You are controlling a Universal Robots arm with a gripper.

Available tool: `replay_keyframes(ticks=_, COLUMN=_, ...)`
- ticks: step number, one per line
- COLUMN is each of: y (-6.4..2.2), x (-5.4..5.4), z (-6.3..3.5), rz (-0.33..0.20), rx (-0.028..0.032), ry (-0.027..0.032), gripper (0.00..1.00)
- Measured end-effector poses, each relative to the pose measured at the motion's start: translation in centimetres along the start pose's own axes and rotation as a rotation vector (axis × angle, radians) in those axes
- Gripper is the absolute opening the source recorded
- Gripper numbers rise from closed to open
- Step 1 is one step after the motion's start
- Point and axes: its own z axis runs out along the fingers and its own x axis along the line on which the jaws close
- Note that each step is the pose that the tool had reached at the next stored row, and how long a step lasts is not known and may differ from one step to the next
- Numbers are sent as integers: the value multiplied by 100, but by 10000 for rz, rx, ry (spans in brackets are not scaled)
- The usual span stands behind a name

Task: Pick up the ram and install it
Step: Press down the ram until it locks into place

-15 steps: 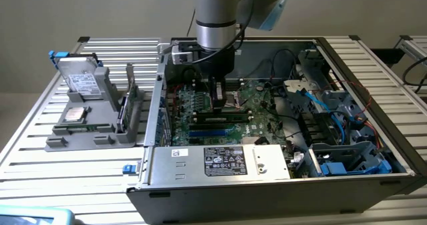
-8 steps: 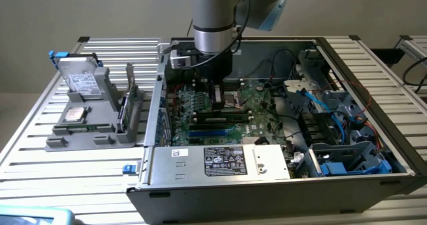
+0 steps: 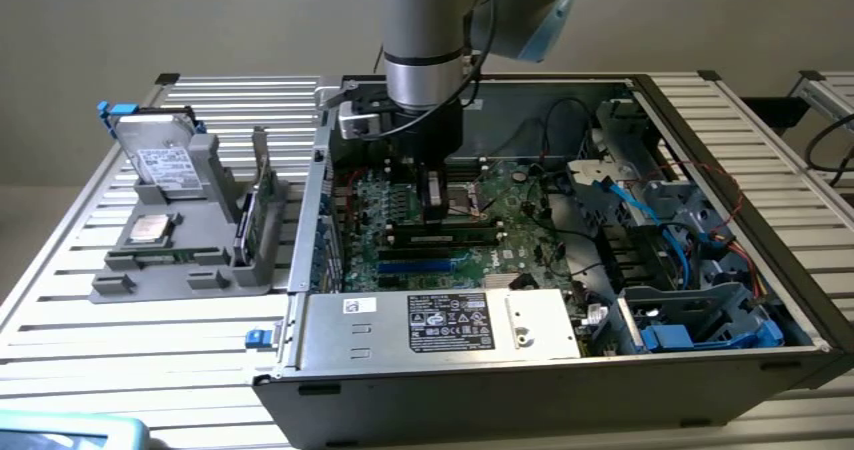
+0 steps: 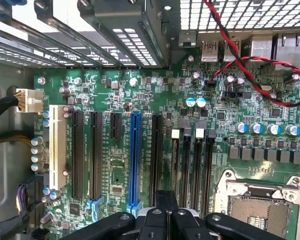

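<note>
My gripper [image 3: 434, 208] hangs low inside the open computer case [image 3: 747, 360], over the green motherboard [image 3: 527, 205] beside the CPU socket [image 3: 470, 198]. In the wrist view its black fingers [image 4: 157, 220] are pressed together, shut, with nothing visible between them. Just beyond the gripper [image 4: 166, 204] run the narrow black memory slots [image 4: 197, 165] with pale clips at their ends. The ram is not in the gripper; where it is I cannot tell. A dark strip with pale ends [image 3: 447, 237] lies in the slot row in front of the gripper; what it is I cannot tell.
A blue expansion slot [image 4: 135, 160] and a white one [image 4: 57, 145] lie beside the memory slots. Red-black wires [image 4: 250, 75] cross near the rear ports. The power supply [image 3: 441, 325] fills the case front and drive cages [image 3: 694, 320] the exterior view's right. A grey fixture [image 3: 187, 260] with a hard drive [image 3: 167, 160] stands outside.
</note>
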Motion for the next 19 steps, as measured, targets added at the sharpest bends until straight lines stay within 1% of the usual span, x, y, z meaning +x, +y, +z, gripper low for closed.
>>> replay_keyframes(ticks=4, y=10, x=0, z=-1, rz=0, rx=7, ry=2, gripper=11)
replay_keyframes(ticks=6, y=18, x=0, z=-1, rz=2, rx=23, ry=2, gripper=11)
replay_keyframes(ticks=10, y=39, x=-3, z=24, rz=13, rx=119, ry=18, gripper=11)
replay_keyframes(ticks=12, y=37, x=-3, z=18, rz=14, rx=131, ry=9, gripper=11)
replay_keyframes(ticks=13, y=32, x=-1, z=-17, rz=17, rx=147, ry=-12, gripper=11)
replay_keyframes(ticks=15, y=27, x=17, z=-109, rz=12, rx=136, ry=3, gripper=11)
replay_keyframes(ticks=19, y=11, x=46, z=-275, rz=2, rx=128, ry=5, gripper=11)
